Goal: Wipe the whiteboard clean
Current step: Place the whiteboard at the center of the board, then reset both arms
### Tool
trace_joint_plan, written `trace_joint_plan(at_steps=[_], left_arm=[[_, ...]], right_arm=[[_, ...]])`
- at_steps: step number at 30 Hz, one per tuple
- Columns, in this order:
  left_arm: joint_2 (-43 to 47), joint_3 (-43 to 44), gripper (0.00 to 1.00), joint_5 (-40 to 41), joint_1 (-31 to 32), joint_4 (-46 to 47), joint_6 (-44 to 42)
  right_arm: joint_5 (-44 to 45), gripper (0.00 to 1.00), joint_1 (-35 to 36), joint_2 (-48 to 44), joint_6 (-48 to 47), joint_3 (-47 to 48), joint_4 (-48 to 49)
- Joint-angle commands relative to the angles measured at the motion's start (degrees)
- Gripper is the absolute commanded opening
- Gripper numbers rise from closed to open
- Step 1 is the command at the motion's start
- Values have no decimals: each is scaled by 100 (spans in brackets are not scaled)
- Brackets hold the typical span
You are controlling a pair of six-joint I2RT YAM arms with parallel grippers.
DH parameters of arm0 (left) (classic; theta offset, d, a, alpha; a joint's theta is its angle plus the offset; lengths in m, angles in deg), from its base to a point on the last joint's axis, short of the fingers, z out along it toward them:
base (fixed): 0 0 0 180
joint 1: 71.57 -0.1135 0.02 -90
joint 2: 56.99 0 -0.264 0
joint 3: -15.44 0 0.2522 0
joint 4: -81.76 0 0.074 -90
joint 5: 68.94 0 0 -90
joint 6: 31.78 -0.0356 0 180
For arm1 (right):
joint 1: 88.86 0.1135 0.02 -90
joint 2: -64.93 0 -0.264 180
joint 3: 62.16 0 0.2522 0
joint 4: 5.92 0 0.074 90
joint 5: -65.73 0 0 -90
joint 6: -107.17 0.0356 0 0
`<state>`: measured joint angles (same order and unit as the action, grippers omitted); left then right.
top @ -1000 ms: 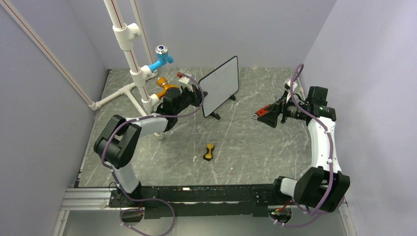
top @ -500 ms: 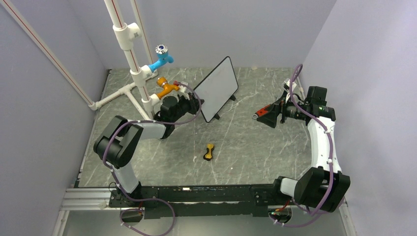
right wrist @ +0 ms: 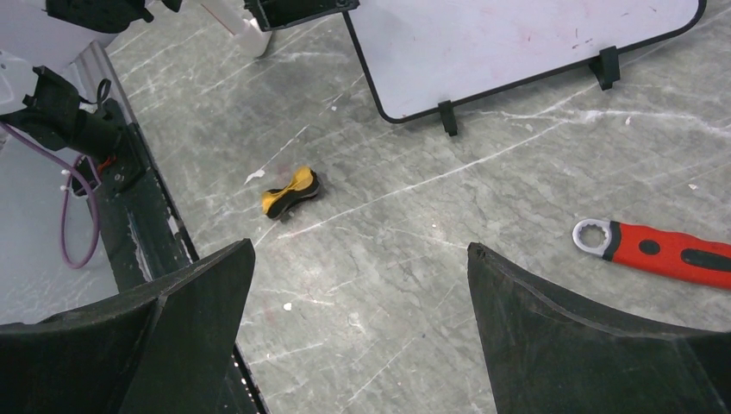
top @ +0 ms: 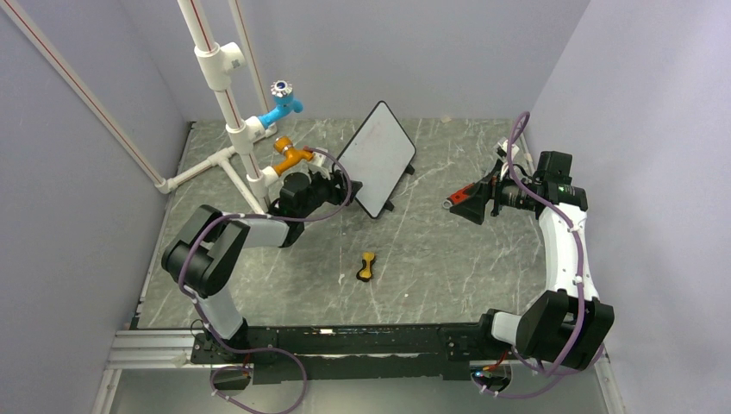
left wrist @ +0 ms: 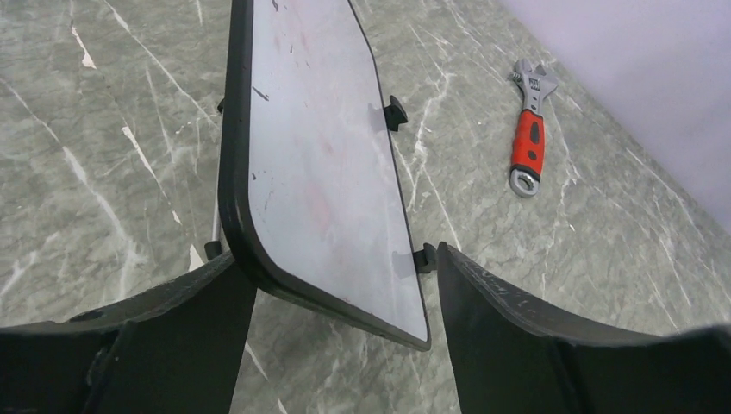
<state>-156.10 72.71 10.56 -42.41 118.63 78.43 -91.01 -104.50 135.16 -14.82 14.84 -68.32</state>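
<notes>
Noting a grey veined desk (top: pixel 431 259) spanning the enclosure, with both arms mounted along its near edge.

Noting a white pipe frame (top: pixel 226 95) standing at the far left of the desk, carrying a blue tap (top: pixel 283 102) above an orange tap (top: pixel 291 155).

Finding the whiteboard (top: pixel 375 159) standing on the far middle of the desk, just right of the pipe frame, leaning back on two black feet (right wrist: pixel 446 118). Seeing only faint reddish smears and a few small dark specks on its face.

Finding the left pincer (left wrist: pixel 339 254) low at the board's lower near corner, fingers standing apart with that corner between them. Failing to settle any contact between fingers and frame.

Finding the right pincer (right wrist: pixel 361 248) hanging above the right half of the desk, fingers spread wide, gripping nothing.

Noting a red-handled wrench (right wrist: pixel 659 247) lying flat on the desk to the right of the board, near the right pincer.

Noting a small yellow-and-black eraser (top: pixel 367 266) lying on the bare desk nearer the arm bases, well apart from the board and from both pincers.
</notes>
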Motion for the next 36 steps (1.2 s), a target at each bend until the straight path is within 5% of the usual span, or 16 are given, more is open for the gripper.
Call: trace_joint_plan(at_steps=[1, 11, 21, 30, 36], left_arm=[[451, -159, 81, 178, 0, -25, -168], [1066, -641, 99, -154, 171, -335, -259], [1362, -465, 99, -569, 316, -1589, -309], [1110, 297, 99, -843, 523, -3476, -1147], [1147, 498, 99, -1207, 808, -3864, -1504]], right_arm=[[-114, 95, 14, -14, -164, 35, -2], [-2, 95, 12, -28, -130, 10, 64], [167, 95, 17, -148, -10, -79, 247], [235, 95, 2, -135, 16, -93, 280], [436, 96, 0, -179, -14, -128, 314]])
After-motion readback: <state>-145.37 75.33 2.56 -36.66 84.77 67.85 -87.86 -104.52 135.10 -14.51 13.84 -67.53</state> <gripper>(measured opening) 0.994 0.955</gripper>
